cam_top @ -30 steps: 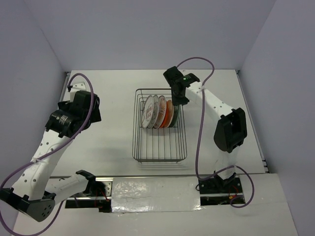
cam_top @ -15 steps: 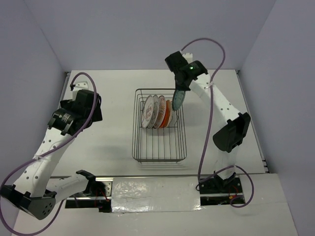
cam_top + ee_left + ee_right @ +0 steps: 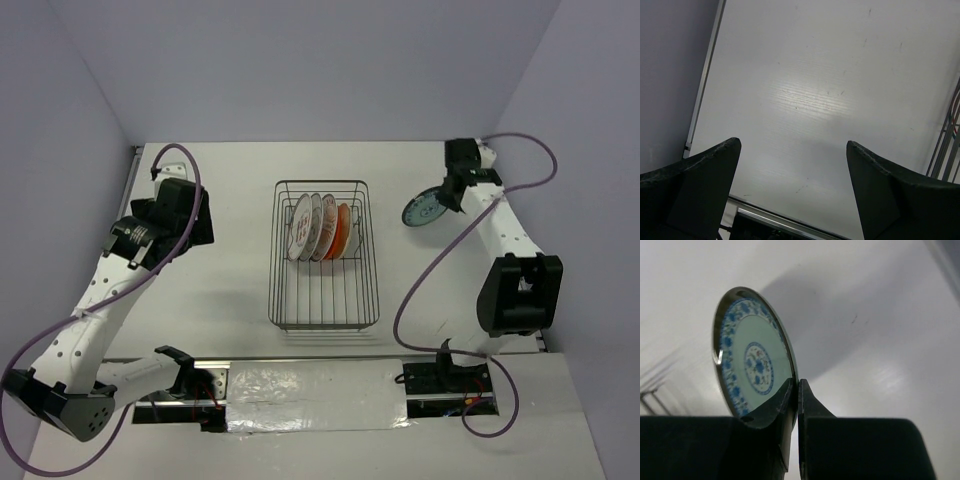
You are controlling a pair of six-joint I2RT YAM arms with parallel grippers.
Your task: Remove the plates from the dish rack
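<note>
Top view, near edge: both arm bases sit side by side on the table.

Dish rack: dark wire basket, centre of the table, long axis running near to far. Contents: five plates standing on edge in a close row across the far half, between the prongs, all leaning the same way. The three on the left are white with red or orange patterns; the fourth, the orange plate, is plain; the rightmost is pale cream.

Left gripper: over bare table well to the left of the rack, level with the row of plates. Wrist view: left gripper has its jaws spread fully wide, nothing between them, only white table below; a sliver of the rack's wire shows at the right edge.

Right gripper: far right of the table, well apart from the rack. Wrist view: right gripper is clamped tight on the lower rim of the teal plate, a finger on each face. The plate is outside the rack and stands close to upright in the grip. Dark rim, pale green face, blue floral border and centre medallion. Its shadow falls on the table behind it. From above the teal plate shows as a tilted oval just left of the fingers
</note>
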